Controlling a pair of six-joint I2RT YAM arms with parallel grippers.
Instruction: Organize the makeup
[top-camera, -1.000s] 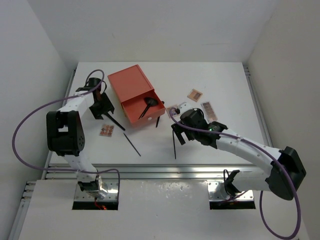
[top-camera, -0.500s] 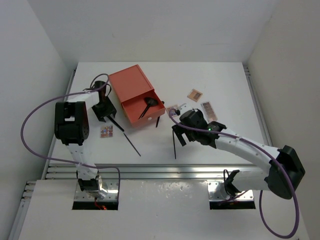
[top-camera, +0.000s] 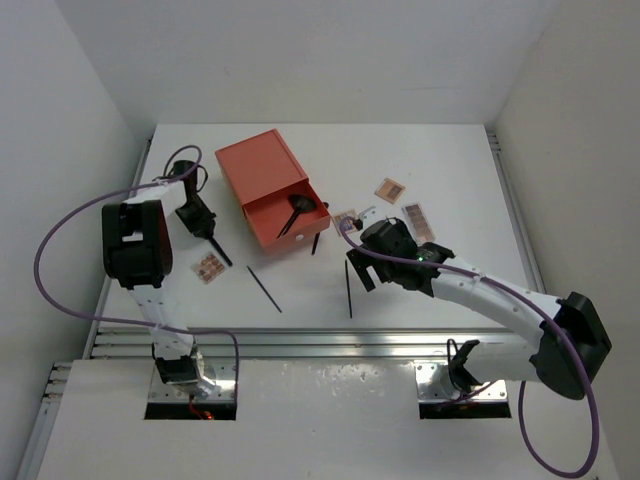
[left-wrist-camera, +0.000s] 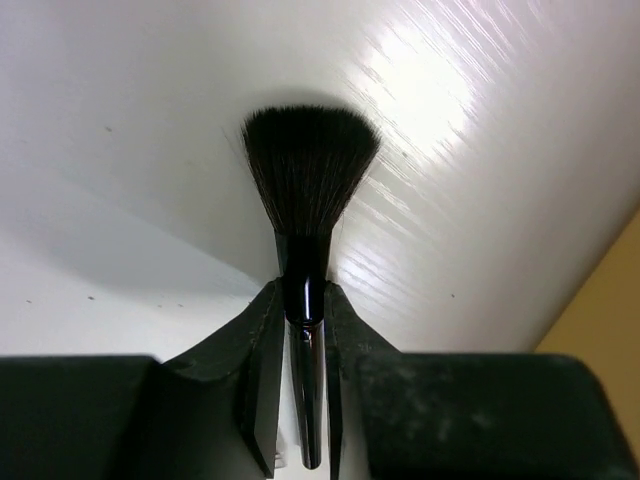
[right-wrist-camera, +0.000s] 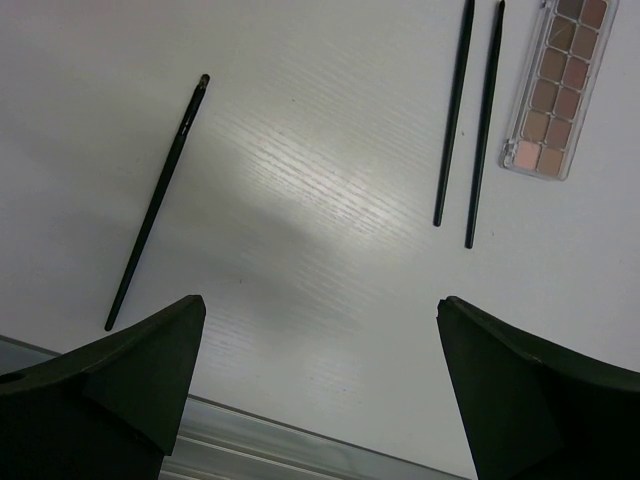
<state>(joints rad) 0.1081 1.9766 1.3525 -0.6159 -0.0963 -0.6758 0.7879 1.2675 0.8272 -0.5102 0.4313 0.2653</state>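
My left gripper (top-camera: 197, 218) (left-wrist-camera: 303, 296) is shut on the glossy handle of a black brush (left-wrist-camera: 310, 170) with a flared head, which rests on the table left of the orange-red box (top-camera: 262, 172). Its handle (top-camera: 222, 254) trails toward a small multicoloured palette (top-camera: 208, 267). My right gripper (top-camera: 359, 268) (right-wrist-camera: 320, 300) hangs open and empty over the table. Below it lie a thin black stick (right-wrist-camera: 155, 205), two parallel sticks (right-wrist-camera: 455, 110), and a pink-brown palette (right-wrist-camera: 555, 85). Other sticks (top-camera: 265, 288) (top-camera: 349, 290) lie mid-table.
The box's open drawer (top-camera: 288, 225) holds another flared brush (top-camera: 298, 207), and a stick (top-camera: 316, 243) leans by its corner. More palettes (top-camera: 389, 188) (top-camera: 418, 222) lie at the right. An aluminium rail (top-camera: 320, 345) runs along the near edge. White walls close in both sides.
My left gripper has closed on the brush handle and shifted slightly left with it. The small palette near it has nudged a little. The right arm has barely moved.
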